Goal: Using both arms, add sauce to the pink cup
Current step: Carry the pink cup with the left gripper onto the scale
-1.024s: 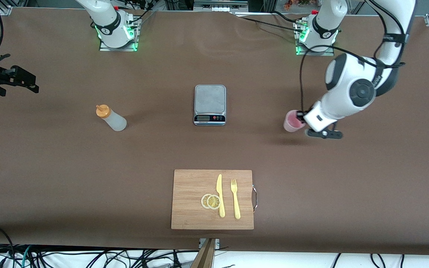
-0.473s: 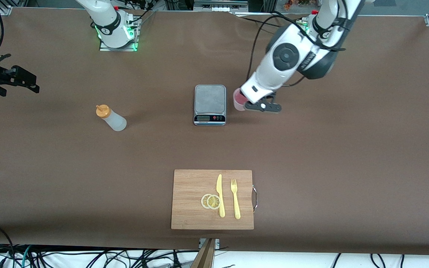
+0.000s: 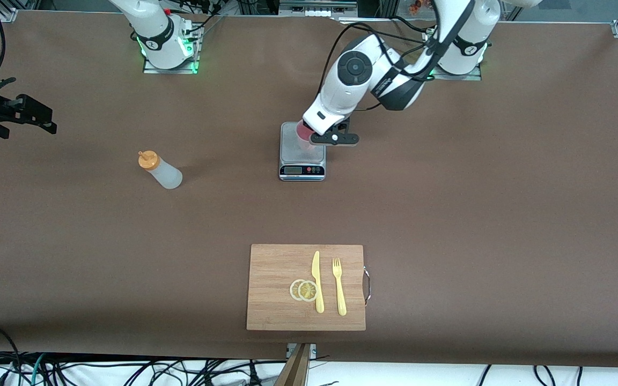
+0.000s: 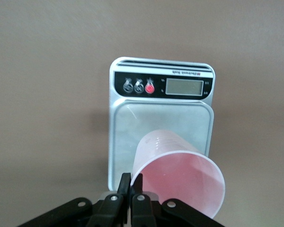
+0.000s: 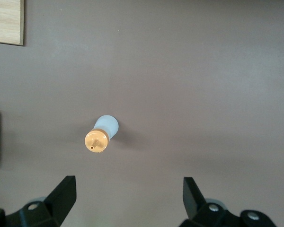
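My left gripper (image 4: 131, 189) pinches the pink cup's (image 4: 180, 177) rim, cup over the scale (image 3: 302, 150). Right gripper (image 5: 128, 196) wide open, empty, waiting above the sauce bottle (image 3: 159, 169). Thin rim grip: cup could slip or tip when released.

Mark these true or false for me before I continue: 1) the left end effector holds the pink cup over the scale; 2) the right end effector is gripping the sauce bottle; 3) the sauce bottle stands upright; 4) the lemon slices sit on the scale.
1) True: the left end effector pinches the rim of the pink cup over the scale.
2) False: the right end effector is open above the sauce bottle, holding nothing.
3) True.
4) False: the lemon slices lie on the cutting board.
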Controlling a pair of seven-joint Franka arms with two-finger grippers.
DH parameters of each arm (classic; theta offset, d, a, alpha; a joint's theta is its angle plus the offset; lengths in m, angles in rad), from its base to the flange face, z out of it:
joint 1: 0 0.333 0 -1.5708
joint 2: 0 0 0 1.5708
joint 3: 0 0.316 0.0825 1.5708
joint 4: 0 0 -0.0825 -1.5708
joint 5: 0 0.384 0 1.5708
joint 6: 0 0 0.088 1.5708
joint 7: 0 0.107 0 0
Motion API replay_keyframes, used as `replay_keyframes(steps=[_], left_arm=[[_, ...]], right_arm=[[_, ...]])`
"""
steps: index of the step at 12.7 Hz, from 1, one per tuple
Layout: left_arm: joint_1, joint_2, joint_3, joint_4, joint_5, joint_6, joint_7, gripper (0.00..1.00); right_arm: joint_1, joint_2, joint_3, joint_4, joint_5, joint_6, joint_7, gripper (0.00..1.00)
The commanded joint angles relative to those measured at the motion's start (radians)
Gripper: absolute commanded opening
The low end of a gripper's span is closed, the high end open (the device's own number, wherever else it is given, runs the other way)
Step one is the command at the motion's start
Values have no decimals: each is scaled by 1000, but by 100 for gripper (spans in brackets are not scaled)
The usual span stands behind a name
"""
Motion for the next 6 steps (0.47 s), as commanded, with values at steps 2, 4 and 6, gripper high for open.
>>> replay_keyframes(steps=[2, 4, 6], left_arm=[[-28, 35, 7, 10, 27, 24, -63, 0], [-34, 49, 7, 10, 62, 43, -102, 0], [-30, 51, 7, 12, 53, 41, -102, 57]], right_arm=[[-3, -20, 4, -14, 3, -15, -3, 100], [-3, -20, 3, -14, 3, -21, -1, 100], [-3, -20, 4, -14, 3, -21, 1, 100]])
